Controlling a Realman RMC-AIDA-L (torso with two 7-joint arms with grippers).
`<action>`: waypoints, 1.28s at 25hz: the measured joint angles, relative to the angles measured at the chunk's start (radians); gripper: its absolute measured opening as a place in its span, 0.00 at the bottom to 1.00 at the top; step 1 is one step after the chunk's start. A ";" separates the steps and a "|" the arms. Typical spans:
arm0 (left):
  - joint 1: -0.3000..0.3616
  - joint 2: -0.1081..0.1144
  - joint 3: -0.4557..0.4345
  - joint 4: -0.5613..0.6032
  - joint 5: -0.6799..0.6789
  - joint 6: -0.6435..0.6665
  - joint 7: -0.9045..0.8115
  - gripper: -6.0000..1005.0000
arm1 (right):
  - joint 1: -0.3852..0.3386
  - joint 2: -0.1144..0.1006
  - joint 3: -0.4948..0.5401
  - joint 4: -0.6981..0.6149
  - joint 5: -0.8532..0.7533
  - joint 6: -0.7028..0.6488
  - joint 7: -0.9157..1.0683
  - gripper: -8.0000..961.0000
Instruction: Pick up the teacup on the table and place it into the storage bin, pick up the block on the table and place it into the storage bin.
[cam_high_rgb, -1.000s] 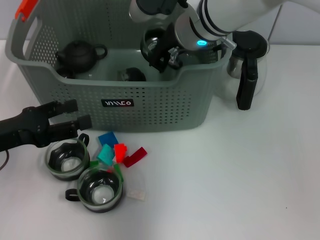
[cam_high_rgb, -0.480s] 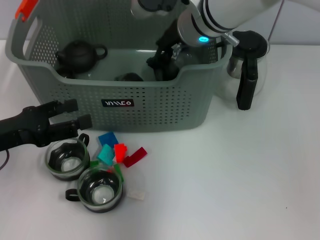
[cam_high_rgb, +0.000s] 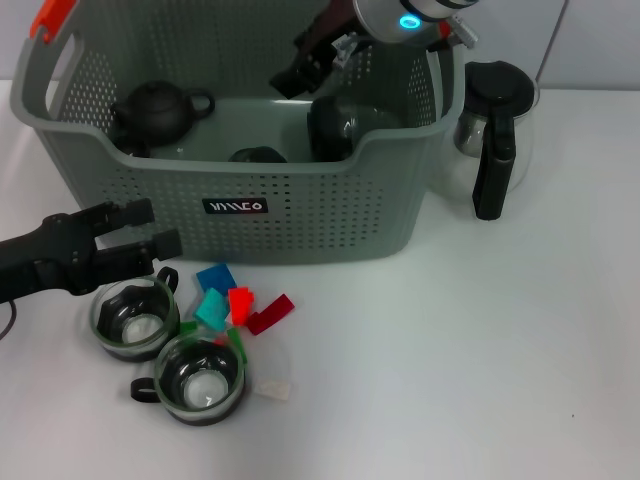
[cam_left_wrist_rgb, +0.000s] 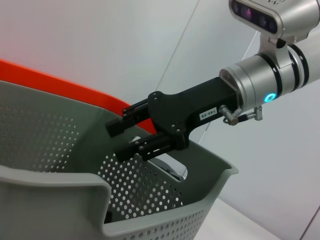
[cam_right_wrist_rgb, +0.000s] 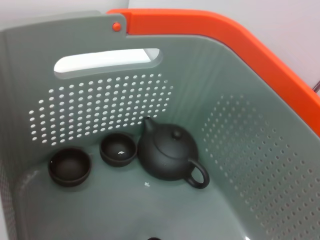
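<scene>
two cups left on table: cups (cam_high_rgb: 135, 320) and (cam_high_rgb: 200, 377), glass with dark handles, side by side in front of the bin (cam_high_rgb: 300, 215), near my left gripper (cam_high_rgb: 150, 228).
left gripper: raised by the bin's front left corner, well above the nearer cup, fingers parted, holding nothing.
right gripper: (cam_high_rgb: 300, 60) up over the bin's back right, fingers a narrow gap apart, nothing in them as far as i can tell.
bin: grey perforated, orange handle clips; inside are a dark teapot (cam_right_wrist_rgb: 169, 152), three small dark cups (cam_right_wrist_rgb: 69, 166) and (cam_right_wrist_rgb: 118, 149), and a larger dark cup (cam_high_rgb: 335, 128) at the right end.
blocks: small pile of blocks (cam_high_rgb: 235, 305), blue, teal and red, between cups and bin front, touching each other.
cup handling: my guess is light, rigid, slick glass, breakable; pinch across the rim wall or take the handle, gentle squeeze.
block handling: probably light, stiff, thin; the red one (cam_high_rgb: 270, 314) sticks out of the pile, easiest to pinch across its narrow width.
risk: cups sit close together, so closing on one could knock the other.
carafe: (cam_high_rgb: 492, 135) right of the bin, not part of the job.
</scene>
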 joint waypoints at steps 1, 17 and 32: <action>0.000 0.000 0.000 0.000 0.000 0.000 0.000 0.87 | 0.000 0.000 0.000 0.000 0.000 -0.002 0.000 0.62; 0.002 0.002 0.000 0.000 0.000 0.006 -0.006 0.87 | -0.037 -0.005 0.014 -0.126 -0.001 -0.095 0.011 0.61; 0.005 0.007 0.000 0.000 0.000 0.014 -0.006 0.87 | -0.178 0.012 0.144 -0.565 0.011 -0.397 0.020 0.61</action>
